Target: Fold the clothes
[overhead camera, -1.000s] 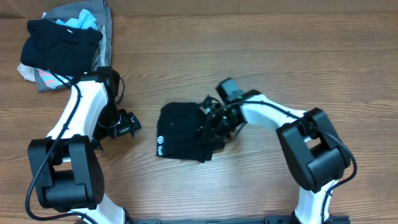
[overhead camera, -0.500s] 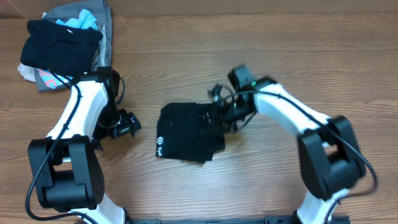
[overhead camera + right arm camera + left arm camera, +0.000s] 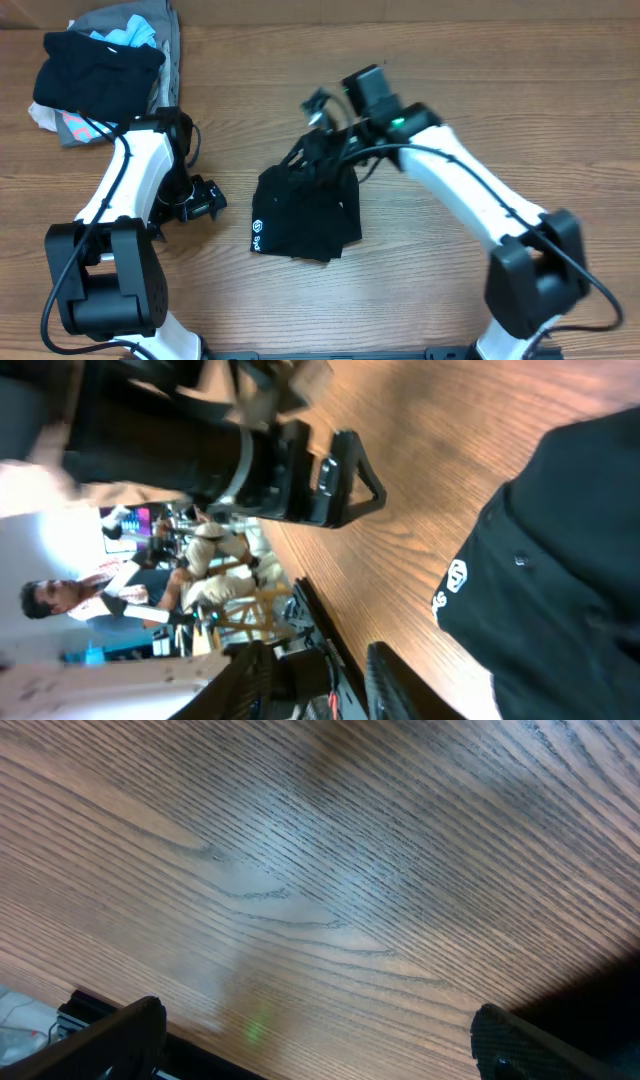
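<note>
The clothes, a black T-shirt (image 3: pixel 305 215), lie folded into a small bundle at the middle of the table, with a white logo (image 3: pixel 257 233) at the left edge. In the right wrist view the T-shirt (image 3: pixel 570 550) fills the right side and its logo (image 3: pixel 455 575) shows. My right gripper (image 3: pixel 315 150) hovers over the bundle's far edge. Its fingers (image 3: pixel 250 680) stand apart with nothing between them. My left gripper (image 3: pixel 207 198) rests open left of the shirt. In its own view the left gripper (image 3: pixel 315 1035) is over bare wood.
A heap of mixed black, grey, light-blue and pink garments (image 3: pixel 100 65) sits at the far left corner. The left arm's black housing (image 3: pixel 250 450) appears at the top of the right wrist view. The wooden table (image 3: pixel 480 60) stretches around the shirt.
My right gripper has lifted off the shirt's right edge and swung back and left over the bundle, its jaws widening. The left arm has not moved.
</note>
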You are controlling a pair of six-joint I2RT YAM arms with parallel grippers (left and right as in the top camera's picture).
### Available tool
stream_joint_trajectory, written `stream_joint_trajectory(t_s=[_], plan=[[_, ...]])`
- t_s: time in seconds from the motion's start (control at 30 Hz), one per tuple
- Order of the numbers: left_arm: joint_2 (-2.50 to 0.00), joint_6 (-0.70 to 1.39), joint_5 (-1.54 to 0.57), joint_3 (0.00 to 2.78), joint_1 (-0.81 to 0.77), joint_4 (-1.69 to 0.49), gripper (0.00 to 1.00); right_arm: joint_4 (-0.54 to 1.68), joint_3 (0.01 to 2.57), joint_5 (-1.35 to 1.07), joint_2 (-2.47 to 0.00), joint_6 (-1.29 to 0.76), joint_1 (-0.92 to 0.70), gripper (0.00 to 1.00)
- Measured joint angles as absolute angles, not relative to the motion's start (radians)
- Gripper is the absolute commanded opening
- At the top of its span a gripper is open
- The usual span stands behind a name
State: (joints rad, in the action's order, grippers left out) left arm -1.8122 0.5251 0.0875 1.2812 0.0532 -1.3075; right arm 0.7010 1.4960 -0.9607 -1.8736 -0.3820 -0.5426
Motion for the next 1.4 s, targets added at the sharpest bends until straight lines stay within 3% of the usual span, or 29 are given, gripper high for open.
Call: stream_joint_trajectory(t_s=[0.3,0.47,0.67,0.73,0.87,0.9,1.17,1.4], plan=[[-1.812,0.525,0.09,1.281,0.053,-1.308,1.0,0.613,1.496,-0.885,-2.114,-0.488,-0.687,0.18],[-1.812,0.525,0.092,1.281,0.053,-1.309,1.0,0.599,1.496,-0.856,-2.254,-0.54,-0.687,0.19],[-1.812,0.525,0.092,1.281,0.053,-1.308,1.0,0.624,1.515,-0.821,-2.25,-0.556,-0.688,0.19],[-1.812,0.525,0.092,1.281,0.053,-1.308,1.0,0.651,1.526,-0.801,-2.24,-0.558,-0.688,0.22],[-1.812,0.525,0.092,1.281,0.053,-1.309,1.0,0.699,1.561,-0.755,-2.183,-0.566,-0.676,0.47],[-1.812,0.525,0.092,1.281,0.053,-1.308,1.0,0.697,1.576,-0.749,-2.163,-0.567,-0.67,0.49],[-1.812,0.525,0.094,1.281,0.053,-1.308,1.0,0.648,1.68,-0.733,-2.007,-0.572,-0.592,0.51],[-1.812,0.525,0.095,1.281,0.053,-1.308,1.0,0.642,1.68,-0.742,-2.1,-0.573,-0.576,0.5]])
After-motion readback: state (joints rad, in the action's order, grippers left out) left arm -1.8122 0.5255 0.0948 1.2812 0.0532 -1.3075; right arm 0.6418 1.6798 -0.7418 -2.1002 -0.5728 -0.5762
